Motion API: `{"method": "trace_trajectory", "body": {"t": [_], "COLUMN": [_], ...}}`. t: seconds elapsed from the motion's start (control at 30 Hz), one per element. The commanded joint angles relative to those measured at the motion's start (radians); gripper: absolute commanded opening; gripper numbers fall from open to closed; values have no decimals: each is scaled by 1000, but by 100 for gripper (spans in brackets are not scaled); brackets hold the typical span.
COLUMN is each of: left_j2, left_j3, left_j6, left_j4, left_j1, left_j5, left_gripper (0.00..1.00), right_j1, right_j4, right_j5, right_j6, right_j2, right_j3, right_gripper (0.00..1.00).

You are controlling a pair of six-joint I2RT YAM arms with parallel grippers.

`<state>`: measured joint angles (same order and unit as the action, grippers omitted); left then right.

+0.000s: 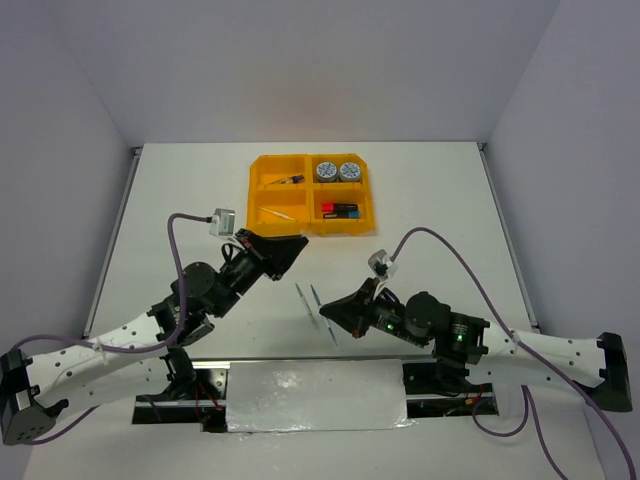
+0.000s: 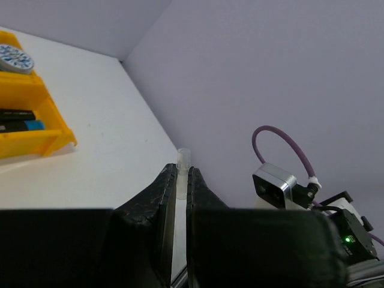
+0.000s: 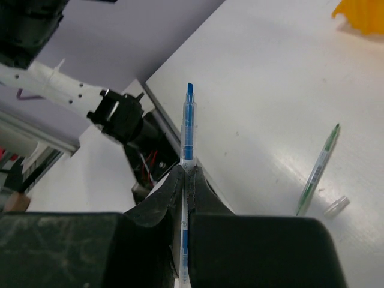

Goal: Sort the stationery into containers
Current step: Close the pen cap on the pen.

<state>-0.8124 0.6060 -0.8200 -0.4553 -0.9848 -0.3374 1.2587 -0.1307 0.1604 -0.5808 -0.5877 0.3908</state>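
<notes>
Blue pen (image 3: 186,135), seemingly light, stiff and slick, pinched mid-barrel by right gripper (image 3: 186,172) (left gripper (image 2: 179,175) nips clear cap (image 2: 183,158)).

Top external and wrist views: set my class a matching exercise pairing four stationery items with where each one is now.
1 tape rolls
2 blue pen
3 green pen
4 black highlighters

A lying on the table
B between the right gripper's jaws
C far right compartment of the tray
D near right compartment of the tray

Pairs: 1-C, 2-B, 3-A, 4-D
</notes>
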Motion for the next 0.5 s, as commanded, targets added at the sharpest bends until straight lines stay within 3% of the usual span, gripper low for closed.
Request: {"method": "trace_trajectory", "body": {"t": [0.0,0.23,0.47], "left_j2": [38,56,45], "left_j3": [6,-12,-8], "left_j6": [-15,-19,-7], "left_j4": [-180,-180,-145], "left_j1": [-3,-3,-3], "left_j5": [58,84,77], "left_gripper": [0,0,0], "right_j1": [25,27,27], "right_j4": [-67,-43,-56], "right_j5": [145,200,153], "right_j6": [58,104,159], "right_j2": [-29,-60,-76], "right_j3": [86,141,166], "right_gripper": [0,0,0]}}
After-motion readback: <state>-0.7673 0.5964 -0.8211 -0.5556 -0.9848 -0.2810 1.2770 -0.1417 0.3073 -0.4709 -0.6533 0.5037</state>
